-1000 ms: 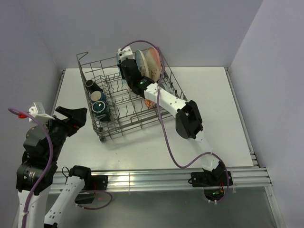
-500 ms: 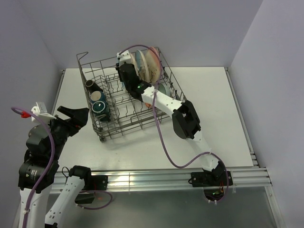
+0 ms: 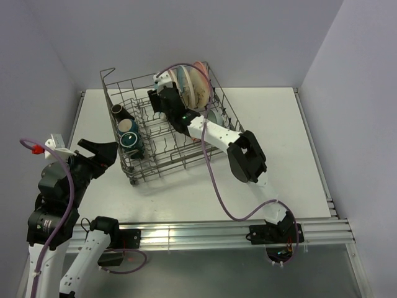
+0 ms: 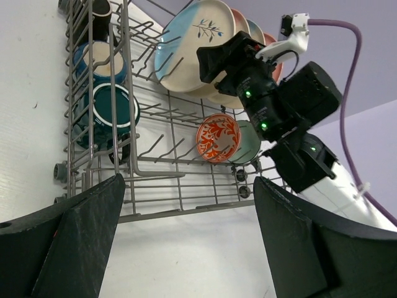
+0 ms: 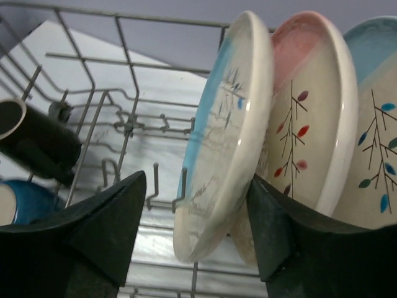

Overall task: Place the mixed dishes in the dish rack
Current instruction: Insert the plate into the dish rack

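Observation:
The dish rack (image 3: 166, 169) stands at the back left of the table. Four two-tone plates (image 3: 189, 84) stand upright in its far end. My right gripper (image 5: 198, 230) reaches into the rack, open. The blue-and-cream plate (image 5: 226, 136) stands between its jaws, clear of the left finger (image 5: 93, 236) and close against the right one. A pink-and-cream plate (image 5: 304, 112) stands just behind it. Black (image 3: 119, 112) and teal (image 3: 129, 140) mugs lie on the rack's left side. An orange-red bowl (image 4: 218, 136) and a pale green bowl (image 4: 249, 144) sit on its right. My left gripper (image 4: 186, 242) hangs open and empty over the table by the rack's near side.
A blue mug (image 4: 96, 59) lies between the black and teal ones. Rows of upright tines (image 5: 155, 183) fill the rack floor. The right arm (image 3: 245, 158) stretches over the rack's near right corner. Walls close the table at the back and on both sides.
My right gripper has opened and let go of the blue-and-cream plate, which now stands among the tines beside the others. The left arm has shifted only slightly.

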